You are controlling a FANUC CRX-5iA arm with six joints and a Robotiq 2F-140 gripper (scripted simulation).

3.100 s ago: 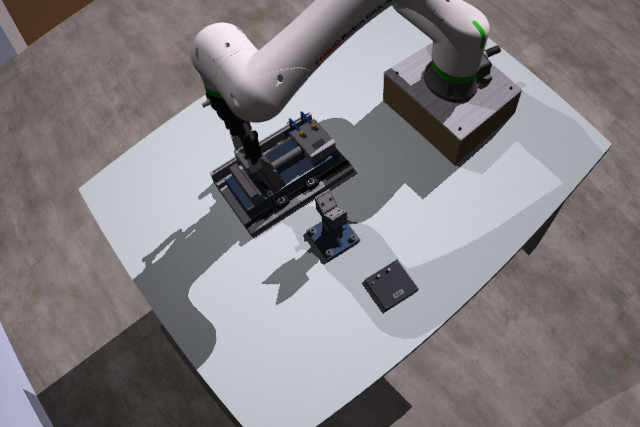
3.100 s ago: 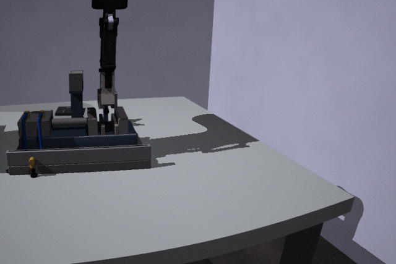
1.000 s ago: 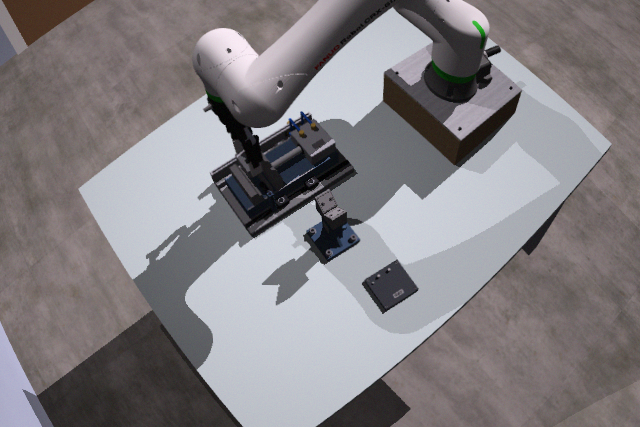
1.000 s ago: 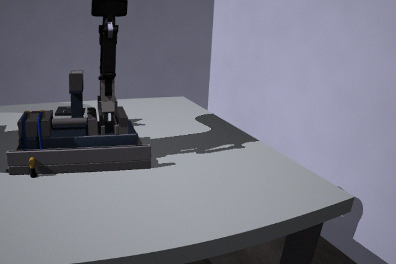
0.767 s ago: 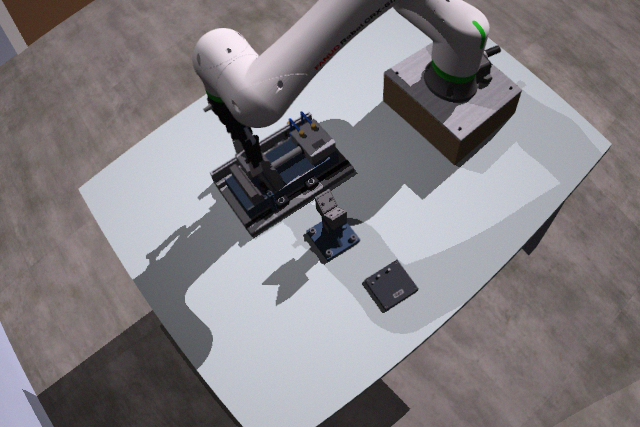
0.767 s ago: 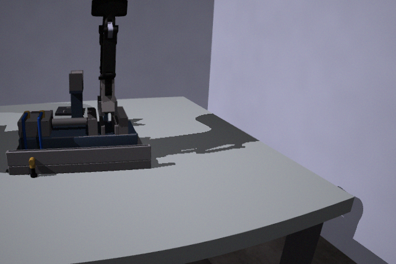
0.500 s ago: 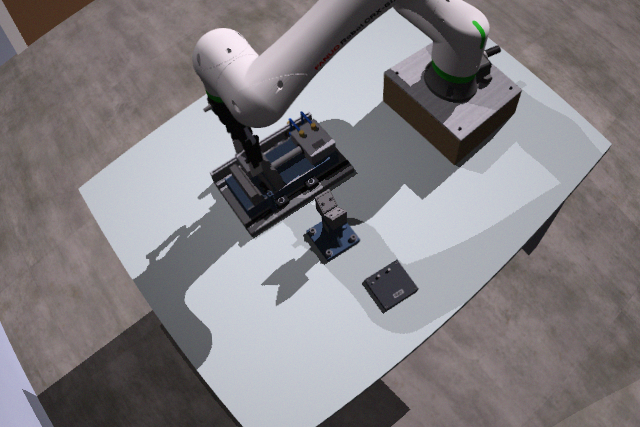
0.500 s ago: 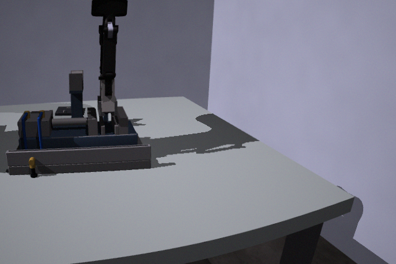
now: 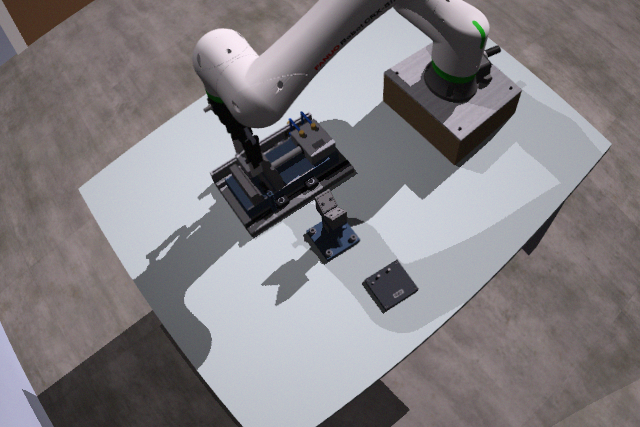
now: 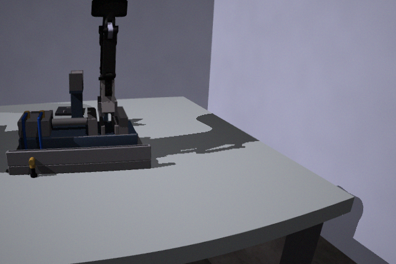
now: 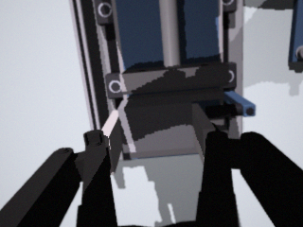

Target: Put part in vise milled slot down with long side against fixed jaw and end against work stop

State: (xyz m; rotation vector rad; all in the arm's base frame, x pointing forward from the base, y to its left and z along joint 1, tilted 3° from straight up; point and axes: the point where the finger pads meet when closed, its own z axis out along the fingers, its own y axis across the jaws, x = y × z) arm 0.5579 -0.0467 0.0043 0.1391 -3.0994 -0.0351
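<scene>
One step remains in hand, the seating: the gripper [image 11: 153, 156], partly closed, clamps the part [image 11: 161, 128] down between the open jaws of the vise [image 9: 330, 176]. Next, judging by this, it must press the part's long side against the fixed jaw and its end to the work stop [image 11: 239, 104], then release.

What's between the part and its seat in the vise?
Nothing visible. The gripper is shut on the part, which already hangs in the gap between the vise jaws. The work stop sits off to one side, not under it. The bars below are hidden.
</scene>
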